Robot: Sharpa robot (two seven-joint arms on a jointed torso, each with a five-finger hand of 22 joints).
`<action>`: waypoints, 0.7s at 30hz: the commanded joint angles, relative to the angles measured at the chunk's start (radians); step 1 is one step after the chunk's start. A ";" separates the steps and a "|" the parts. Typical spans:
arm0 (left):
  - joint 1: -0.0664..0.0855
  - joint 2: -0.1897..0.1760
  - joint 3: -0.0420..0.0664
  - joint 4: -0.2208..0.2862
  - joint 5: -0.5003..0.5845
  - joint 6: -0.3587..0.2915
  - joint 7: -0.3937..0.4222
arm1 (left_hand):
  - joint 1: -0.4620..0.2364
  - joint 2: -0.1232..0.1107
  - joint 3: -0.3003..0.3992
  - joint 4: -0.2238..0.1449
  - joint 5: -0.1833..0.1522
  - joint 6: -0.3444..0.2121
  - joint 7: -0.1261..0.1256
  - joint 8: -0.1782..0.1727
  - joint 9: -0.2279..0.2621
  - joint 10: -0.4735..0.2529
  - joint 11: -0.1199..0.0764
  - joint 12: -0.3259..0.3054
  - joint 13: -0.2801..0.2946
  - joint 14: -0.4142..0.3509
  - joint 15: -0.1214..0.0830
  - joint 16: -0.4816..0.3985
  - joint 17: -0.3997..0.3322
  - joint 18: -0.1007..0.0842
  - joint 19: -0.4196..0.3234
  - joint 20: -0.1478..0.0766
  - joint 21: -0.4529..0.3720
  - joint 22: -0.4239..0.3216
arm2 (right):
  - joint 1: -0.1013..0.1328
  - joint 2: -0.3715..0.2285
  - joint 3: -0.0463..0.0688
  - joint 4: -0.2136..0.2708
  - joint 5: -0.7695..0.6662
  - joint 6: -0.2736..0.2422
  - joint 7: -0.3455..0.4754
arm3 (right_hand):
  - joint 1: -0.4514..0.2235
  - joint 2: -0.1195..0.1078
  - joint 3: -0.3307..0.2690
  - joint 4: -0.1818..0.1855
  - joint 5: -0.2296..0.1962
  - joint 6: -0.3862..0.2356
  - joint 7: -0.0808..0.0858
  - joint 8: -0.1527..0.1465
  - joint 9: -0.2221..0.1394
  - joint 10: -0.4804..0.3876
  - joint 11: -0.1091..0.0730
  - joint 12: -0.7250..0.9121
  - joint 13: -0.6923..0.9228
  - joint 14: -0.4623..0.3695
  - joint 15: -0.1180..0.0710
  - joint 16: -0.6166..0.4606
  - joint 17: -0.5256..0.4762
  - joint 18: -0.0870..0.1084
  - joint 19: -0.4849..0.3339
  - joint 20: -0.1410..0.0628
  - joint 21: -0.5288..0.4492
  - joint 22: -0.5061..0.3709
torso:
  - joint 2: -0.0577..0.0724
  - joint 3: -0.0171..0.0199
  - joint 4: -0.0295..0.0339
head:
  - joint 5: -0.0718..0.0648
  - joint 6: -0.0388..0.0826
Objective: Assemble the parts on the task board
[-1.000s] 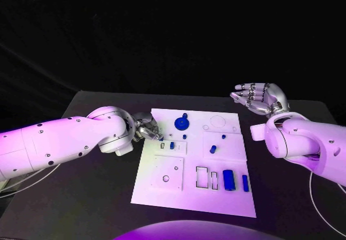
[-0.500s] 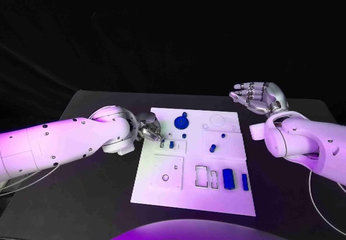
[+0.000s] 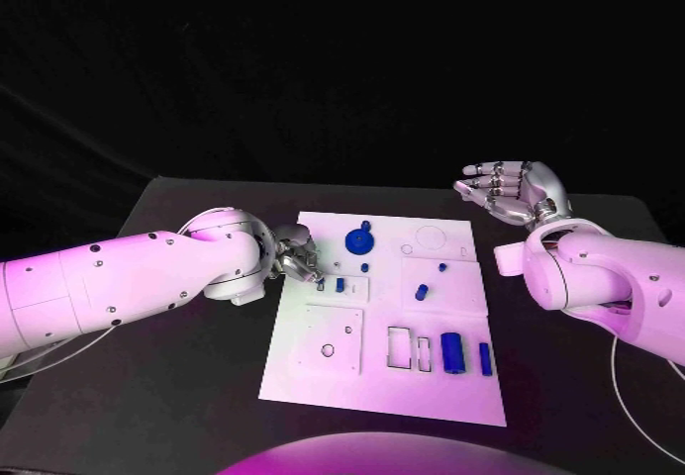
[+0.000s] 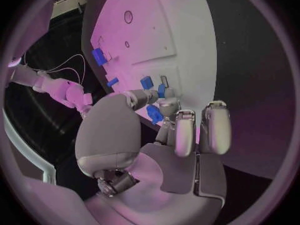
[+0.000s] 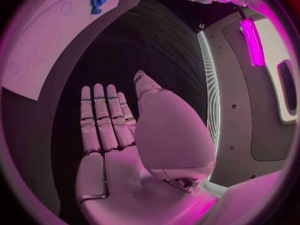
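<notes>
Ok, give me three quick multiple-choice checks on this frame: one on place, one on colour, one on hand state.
1. Where is the left hand?
A. At the task board's left edge
B. Beyond the table's far right corner
C. Over the board's near edge

2. What colour is the round gear-like part?
A. Red
B. Blue
C. Green

3. How is the right hand?
A. Gripping a part
B. Pressing on the board
C. Open, holding nothing

Answers: 1 A, its fingers sit by the board's left edge; 2 B, blue against the white board; 3 C, fingers spread, nothing held.

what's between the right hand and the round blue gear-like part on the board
Bare white task board with an empty circle outline, then black table, between right hand and blue part; head view.
</notes>
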 commanded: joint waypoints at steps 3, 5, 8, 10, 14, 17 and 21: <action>-0.001 0.004 -0.001 -0.003 -0.015 0.043 -0.003 | 0.005 0.006 0.176 -0.171 0.005 0.017 -0.008 0.001 0.083 0.007 -0.002 0.004 0.002 0.086 -0.006 0.006 0.200 -0.009 0.000 -0.001 0.002 0.023 | 0.000 0.001 0.000 0.001 -0.014 0.016 -0.001 | -0.011 -0.002 0.003 -0.002 -0.005 -0.006 0.017 -0.007 -0.001 -0.008 0.002 -0.006 -0.001 0.007 -0.004 -0.003 -0.001 0.014 0.006 -0.002 0.004 -0.002 | 0.000 0.0004 0.0001 | 0.000 -0.002; -0.001 0.005 -0.001 -0.004 -0.016 0.046 -0.004 | 0.005 0.006 0.176 -0.171 0.005 0.017 -0.008 0.001 0.083 0.007 -0.002 0.004 0.002 0.086 -0.006 0.006 0.200 -0.009 0.000 -0.001 0.002 0.023 | 0.000 0.001 0.000 0.001 -0.014 0.016 -0.001 | -0.011 -0.002 0.003 -0.002 -0.005 -0.006 0.017 -0.007 -0.001 -0.008 0.002 -0.006 -0.001 0.007 -0.004 -0.003 -0.001 0.014 0.006 -0.002 0.004 -0.002 | 0.000 0.0004 0.0003 | 0.000 -0.003; -0.001 0.005 -0.001 -0.005 -0.016 0.051 -0.004 | 0.005 0.006 0.176 -0.171 0.005 0.017 -0.008 0.001 0.083 0.007 -0.002 0.004 0.002 0.086 -0.006 0.006 0.200 -0.009 0.000 -0.001 0.002 0.023 | 0.000 0.002 0.000 0.001 -0.015 0.016 -0.002 | -0.011 -0.002 0.003 -0.002 -0.005 -0.006 0.017 -0.007 -0.001 -0.008 0.002 -0.006 -0.001 0.007 -0.004 -0.003 -0.001 0.014 0.006 -0.002 0.004 -0.002 | 0.000 0.0006 0.0002 | 0.000 -0.004; -0.001 0.006 -0.001 -0.006 -0.016 0.055 -0.005 | 0.005 0.006 0.176 -0.171 0.005 0.017 -0.008 0.001 0.083 0.007 -0.002 0.004 0.002 0.086 -0.006 0.006 0.200 -0.009 0.000 -0.001 0.002 0.023 | 0.000 0.002 0.000 0.001 -0.015 0.016 -0.002 | -0.011 -0.002 0.003 -0.002 -0.005 -0.006 0.017 -0.007 -0.001 -0.008 0.002 -0.006 -0.001 0.007 -0.004 -0.003 -0.001 0.014 0.006 -0.002 0.004 -0.002 | 0.000 0.0004 -0.0002 | 0.000 -0.005; -0.002 0.009 -0.001 -0.009 -0.016 0.062 -0.006 | 0.005 0.006 0.176 -0.172 0.006 0.017 -0.008 0.001 0.083 0.007 -0.002 0.005 0.003 0.086 -0.006 0.006 0.200 -0.009 -0.001 -0.001 0.001 0.021 | 0.000 0.001 0.000 0.001 -0.015 0.016 -0.002 | -0.012 -0.002 0.002 -0.002 -0.005 -0.006 0.017 -0.007 -0.001 -0.007 0.002 -0.006 -0.001 0.007 -0.004 -0.003 -0.002 0.014 0.007 -0.002 0.004 -0.003 | 0.000 0.0004 -0.0008 | 0.001 -0.006; -0.003 0.011 -0.001 -0.010 -0.016 0.065 -0.006 | 0.005 0.006 0.176 -0.172 0.006 0.017 -0.008 0.001 0.083 0.007 -0.002 0.005 0.003 0.086 -0.006 0.006 0.200 -0.009 -0.001 -0.001 0.001 0.021 | 0.000 0.001 0.000 0.002 -0.015 0.016 -0.002 | -0.012 -0.002 0.002 -0.002 -0.005 -0.006 0.017 -0.007 -0.001 -0.007 0.002 -0.006 -0.001 0.007 -0.004 -0.003 -0.002 0.014 0.007 -0.002 0.004 -0.003 | 0.000 0.0006 -0.0006 | 0.000 -0.006; -0.004 0.012 -0.001 -0.012 -0.016 0.070 -0.007 | 0.004 0.005 0.176 -0.172 0.007 0.018 -0.008 0.001 0.083 0.007 -0.002 0.003 0.001 0.086 -0.006 0.006 0.199 -0.009 -0.003 -0.001 0.000 0.020 | 0.000 0.001 0.000 0.002 -0.016 0.012 0.001 | -0.012 -0.002 0.002 -0.002 -0.005 -0.006 0.017 -0.007 -0.001 -0.007 0.002 -0.006 -0.001 0.007 -0.004 -0.003 -0.002 0.014 0.007 -0.002 0.004 -0.003 | 0.000 0.0006 -0.0004 | 0.000 -0.007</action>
